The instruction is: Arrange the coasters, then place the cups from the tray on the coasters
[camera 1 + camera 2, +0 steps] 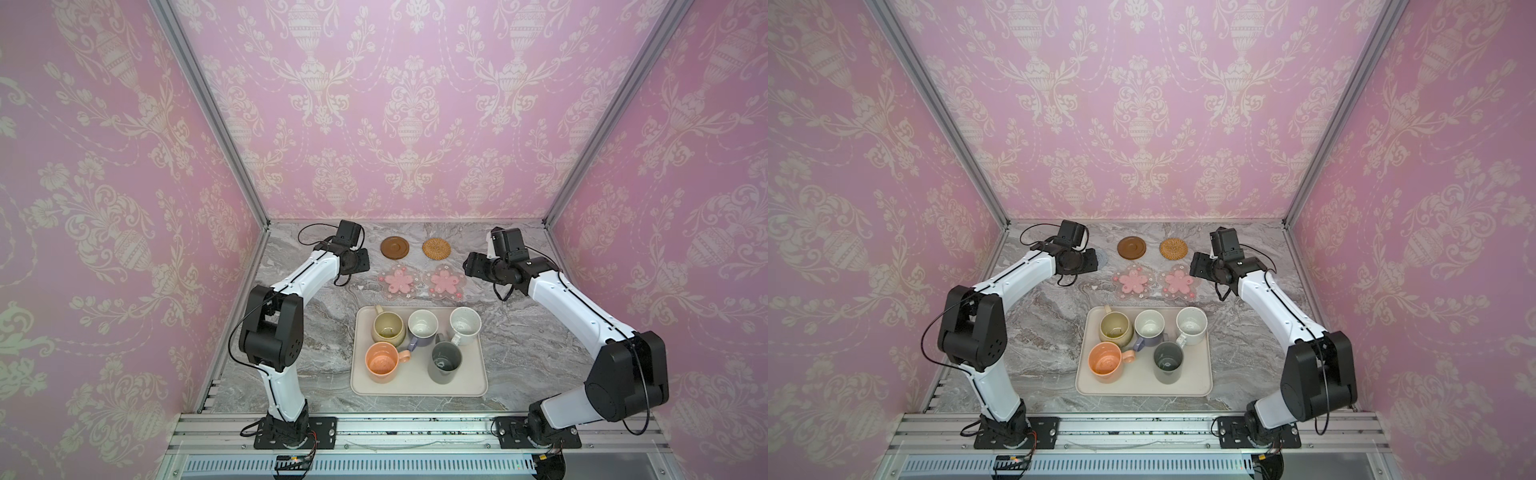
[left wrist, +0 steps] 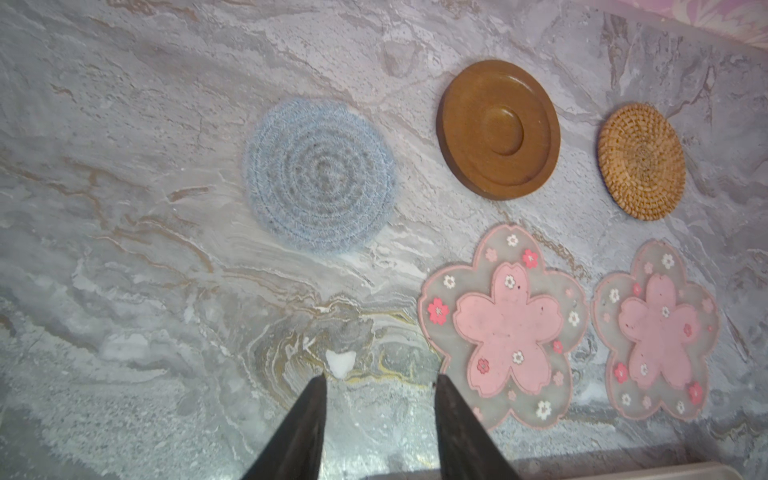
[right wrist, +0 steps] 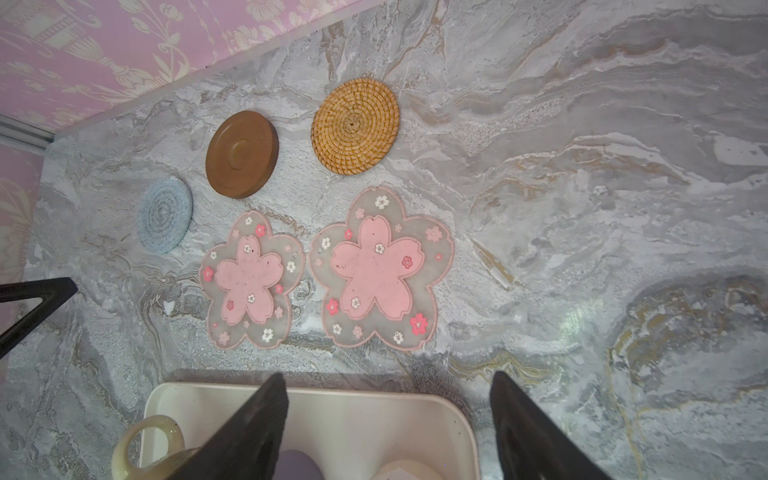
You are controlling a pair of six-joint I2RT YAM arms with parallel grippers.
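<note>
Five coasters lie at the back of the marble table: a dark brown disc point(image 1: 395, 248), a tan rattan round point(image 1: 436, 248), two pink flower mats point(image 1: 401, 281) point(image 1: 444, 281), and a blue-grey woven round point(image 2: 320, 174). In a top view only the woven round's edge point(image 1: 1102, 256) shows beside my left gripper point(image 1: 360, 261). That gripper hovers over bare marble, open and empty point(image 2: 380, 378). My right gripper point(image 1: 471, 266) hangs right of the flower mats, open and empty point(image 3: 388, 380). The cream tray point(image 1: 415, 384) holds olive point(image 1: 388, 327), lavender point(image 1: 422, 326), white speckled point(image 1: 464, 324), peach point(image 1: 381, 362) and dark grey point(image 1: 446, 360) cups.
Pink wallpapered walls close in the table at the back and both sides. Bare marble lies left and right of the tray. A small white chip point(image 2: 340, 362) marks the tabletop by the left fingertips. The left gripper's finger point(image 3: 37, 299) shows in the right wrist view.
</note>
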